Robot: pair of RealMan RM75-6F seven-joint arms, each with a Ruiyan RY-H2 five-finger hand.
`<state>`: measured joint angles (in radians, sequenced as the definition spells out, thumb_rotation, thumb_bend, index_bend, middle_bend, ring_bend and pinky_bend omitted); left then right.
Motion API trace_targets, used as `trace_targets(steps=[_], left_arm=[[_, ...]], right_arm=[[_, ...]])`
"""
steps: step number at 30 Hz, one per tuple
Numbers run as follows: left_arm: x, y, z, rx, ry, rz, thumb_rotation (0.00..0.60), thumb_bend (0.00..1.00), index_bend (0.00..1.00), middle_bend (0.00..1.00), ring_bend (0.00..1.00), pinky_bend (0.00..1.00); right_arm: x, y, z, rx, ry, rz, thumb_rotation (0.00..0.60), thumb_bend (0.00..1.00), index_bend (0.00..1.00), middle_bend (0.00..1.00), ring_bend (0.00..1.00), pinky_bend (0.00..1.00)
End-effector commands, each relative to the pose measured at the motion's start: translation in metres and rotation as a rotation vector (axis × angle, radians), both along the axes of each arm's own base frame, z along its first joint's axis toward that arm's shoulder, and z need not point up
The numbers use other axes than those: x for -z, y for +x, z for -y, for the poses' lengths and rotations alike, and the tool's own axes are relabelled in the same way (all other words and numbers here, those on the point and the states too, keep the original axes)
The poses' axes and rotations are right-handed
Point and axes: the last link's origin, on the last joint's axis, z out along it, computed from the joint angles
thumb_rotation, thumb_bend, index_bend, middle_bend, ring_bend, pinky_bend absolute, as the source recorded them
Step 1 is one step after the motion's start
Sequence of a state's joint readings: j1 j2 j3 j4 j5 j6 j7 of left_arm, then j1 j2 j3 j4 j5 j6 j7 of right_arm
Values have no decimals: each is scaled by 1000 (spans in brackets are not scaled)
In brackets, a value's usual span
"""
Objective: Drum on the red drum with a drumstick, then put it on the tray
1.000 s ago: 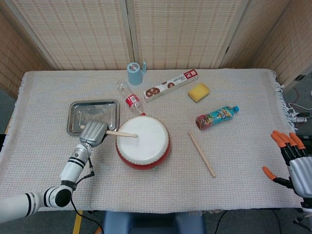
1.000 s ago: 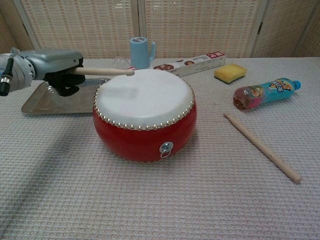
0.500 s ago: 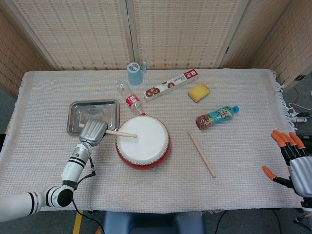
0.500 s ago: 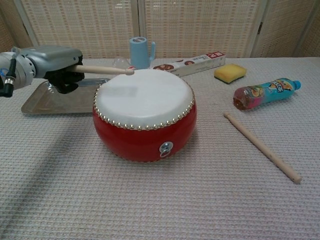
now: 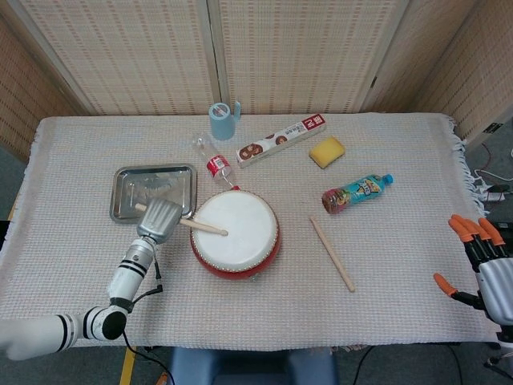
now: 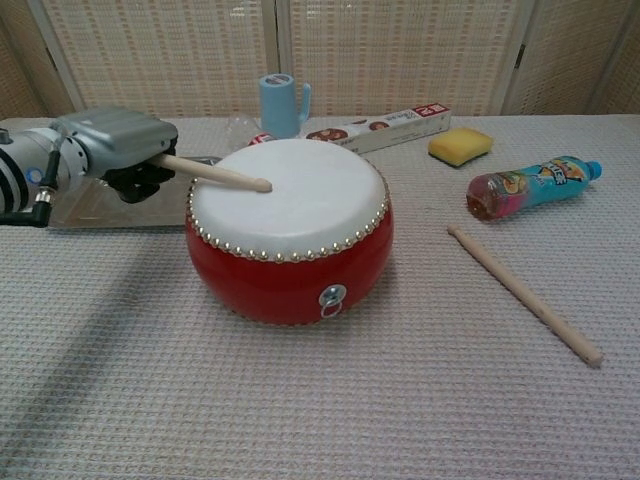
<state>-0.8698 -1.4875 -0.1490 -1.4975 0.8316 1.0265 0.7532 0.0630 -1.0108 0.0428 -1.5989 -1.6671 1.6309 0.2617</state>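
The red drum [image 5: 236, 234] [image 6: 290, 232] with a white skin stands in the middle of the table. My left hand [image 5: 159, 219] [image 6: 125, 148] grips a wooden drumstick [image 5: 205, 228] [image 6: 214, 175] just left of the drum; the stick's tip lies low over the left part of the skin. A second drumstick [image 5: 332, 253] [image 6: 523, 292] lies loose on the cloth right of the drum. The metal tray [image 5: 151, 191] [image 6: 85, 205] sits behind my left hand. My right hand [image 5: 481, 265] stays at the table's right edge, fingers spread, holding nothing.
Behind the drum stand a blue mug, a small bottle [image 5: 213, 160] lying down, a long box [image 5: 280, 140] and a yellow sponge [image 5: 327, 151]. A drink bottle [image 5: 357, 192] lies right of the drum.
My left hand has shifted slightly toward me and tilted the drumstick down, so its tip dropped onto the left part of the skin. The right hand barely moved.
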Motion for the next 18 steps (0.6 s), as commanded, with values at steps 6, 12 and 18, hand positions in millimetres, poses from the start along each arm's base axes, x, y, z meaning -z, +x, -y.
trace_targets(steps=[6, 12, 18], left_arm=[[-28, 22, -2, -104, -46, 294, 600, 814, 1000, 1000, 1000, 1000], [-3, 9, 0, -23, -40, 55, 600, 814, 1000, 1000, 1000, 1000], [6, 3, 1, 23, 2, -90, 600, 814, 1000, 1000, 1000, 1000]], right_arm=[[0, -1, 0, 2, 0, 1, 600, 233, 0, 55, 0, 0], [1, -2, 1, 8, 3, 1, 600, 234, 0, 55, 0, 0], [1, -3, 1, 9, 2, 2, 600, 234, 0, 55, 0, 0]])
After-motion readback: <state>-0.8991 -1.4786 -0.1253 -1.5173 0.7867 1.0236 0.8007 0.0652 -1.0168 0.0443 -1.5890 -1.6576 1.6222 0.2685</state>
